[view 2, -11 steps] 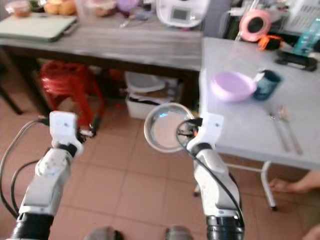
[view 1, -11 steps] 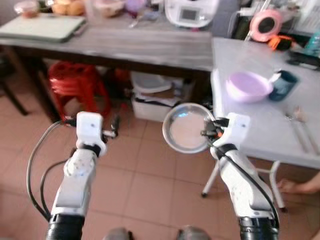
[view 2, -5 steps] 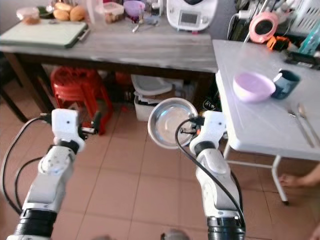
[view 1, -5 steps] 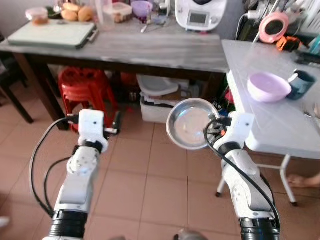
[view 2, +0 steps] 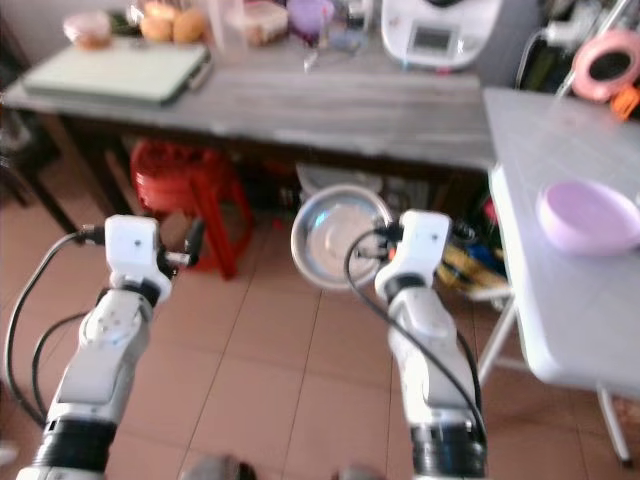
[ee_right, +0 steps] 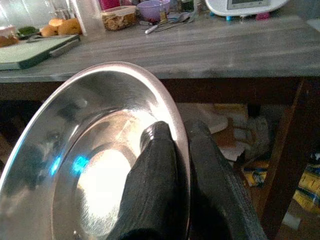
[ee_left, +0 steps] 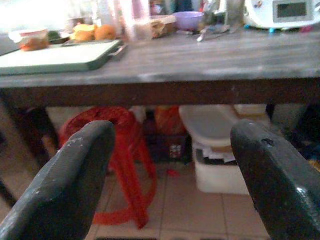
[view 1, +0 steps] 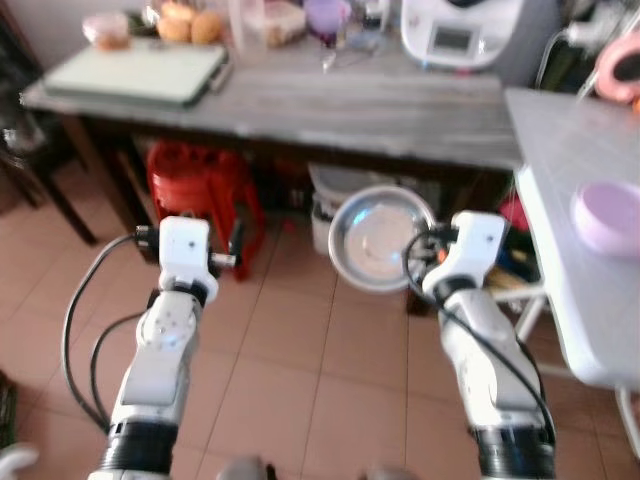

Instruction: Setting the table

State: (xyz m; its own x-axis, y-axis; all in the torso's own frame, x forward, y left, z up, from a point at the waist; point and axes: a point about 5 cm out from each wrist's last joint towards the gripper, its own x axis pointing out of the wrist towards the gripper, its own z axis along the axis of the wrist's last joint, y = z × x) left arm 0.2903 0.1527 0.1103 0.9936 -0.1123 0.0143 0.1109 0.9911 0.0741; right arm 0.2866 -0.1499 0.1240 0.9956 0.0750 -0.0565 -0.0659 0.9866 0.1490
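My right gripper (view 1: 428,248) is shut on the rim of a round steel plate (view 1: 376,239), held upright in the air in front of the dark wooden table (view 1: 330,105). In the right wrist view both black fingers (ee_right: 165,170) pinch the steel plate (ee_right: 95,165) at its edge. My left gripper (view 1: 232,257) is held out at the same height, open and holding nothing; its two fingers (ee_left: 75,175) stand wide apart. A lilac bowl (view 1: 608,214) sits on the white table (view 1: 570,190) at the right.
On the wooden table lie a grey-green board (view 1: 140,72), oranges (view 1: 185,22), food tubs (view 1: 275,20) and a white appliance (view 1: 458,30). Under it stand a red stool (view 1: 200,195) and a white box (ee_left: 217,165). The floor is tiled.
The camera has swung left, so the white table slid toward the right edge and the blue cup left view. Both arms keep their pose, the plate still held.
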